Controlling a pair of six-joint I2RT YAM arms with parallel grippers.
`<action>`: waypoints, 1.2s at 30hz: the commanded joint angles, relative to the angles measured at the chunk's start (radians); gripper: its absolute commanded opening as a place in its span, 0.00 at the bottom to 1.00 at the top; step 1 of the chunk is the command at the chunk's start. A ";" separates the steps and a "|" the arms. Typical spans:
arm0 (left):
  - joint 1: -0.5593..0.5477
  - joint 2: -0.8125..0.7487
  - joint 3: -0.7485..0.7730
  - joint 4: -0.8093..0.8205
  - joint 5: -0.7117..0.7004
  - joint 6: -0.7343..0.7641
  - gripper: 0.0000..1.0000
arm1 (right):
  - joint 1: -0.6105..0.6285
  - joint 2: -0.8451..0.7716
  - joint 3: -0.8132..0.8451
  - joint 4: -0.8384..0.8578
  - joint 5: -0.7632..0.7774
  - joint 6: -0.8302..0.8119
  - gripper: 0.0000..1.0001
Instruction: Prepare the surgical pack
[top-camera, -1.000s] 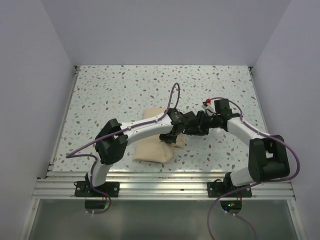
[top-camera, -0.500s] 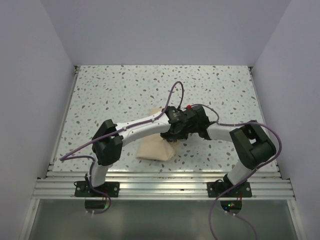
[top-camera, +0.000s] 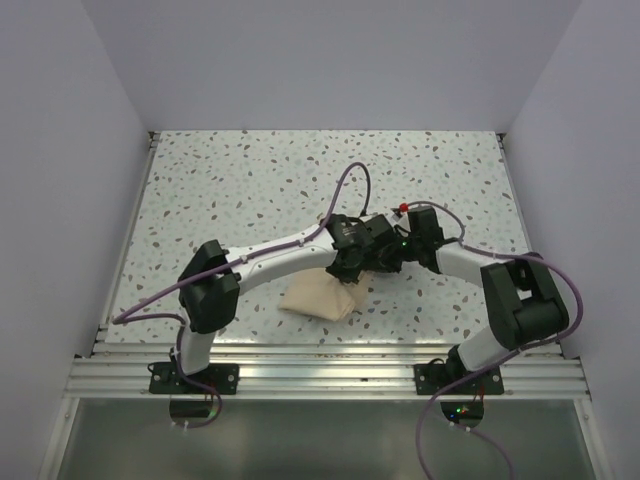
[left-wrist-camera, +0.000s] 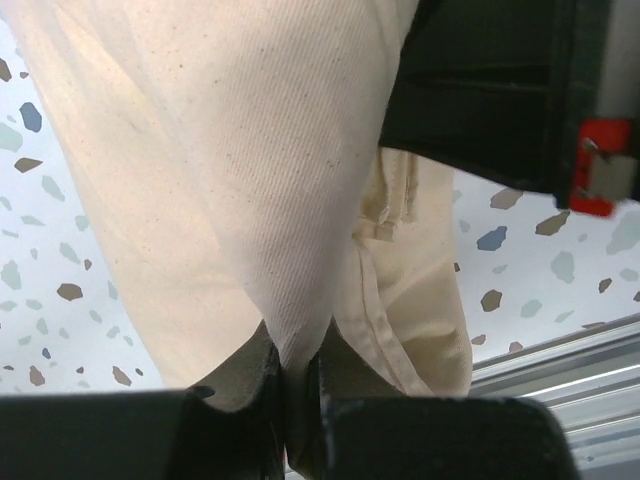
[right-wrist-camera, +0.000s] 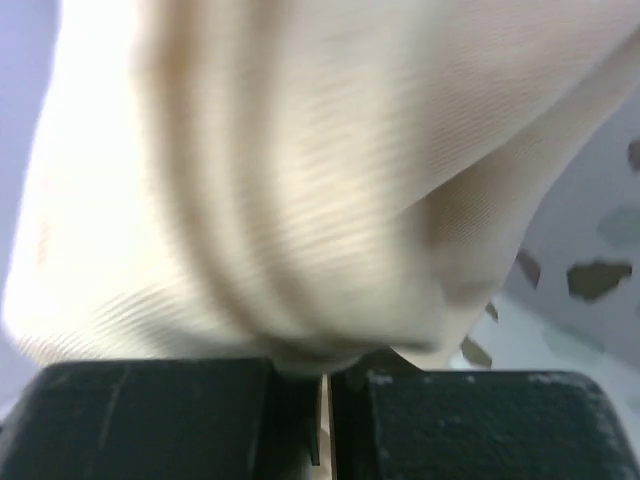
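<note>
Tan wrap sheet bunched on speckled tabletop; left jaws, right jaws each pinch its folds; black right wrist crowds close behind.

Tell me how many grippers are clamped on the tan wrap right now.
2. The left gripper pinches a fold of the tan wrap above the bundle's right end; the right gripper is shut on the cloth just beside it. None hidden.
</note>
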 joint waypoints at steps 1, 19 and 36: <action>-0.005 -0.099 -0.019 0.089 0.006 0.031 0.00 | 0.009 -0.112 0.052 -0.241 -0.030 -0.220 0.03; -0.007 -0.070 0.035 0.171 0.138 0.077 0.00 | 0.220 0.047 -0.217 0.687 0.280 0.304 0.00; 0.005 -0.104 -0.143 0.185 0.096 0.112 0.00 | 0.052 -0.207 -0.040 -0.119 0.141 -0.054 0.09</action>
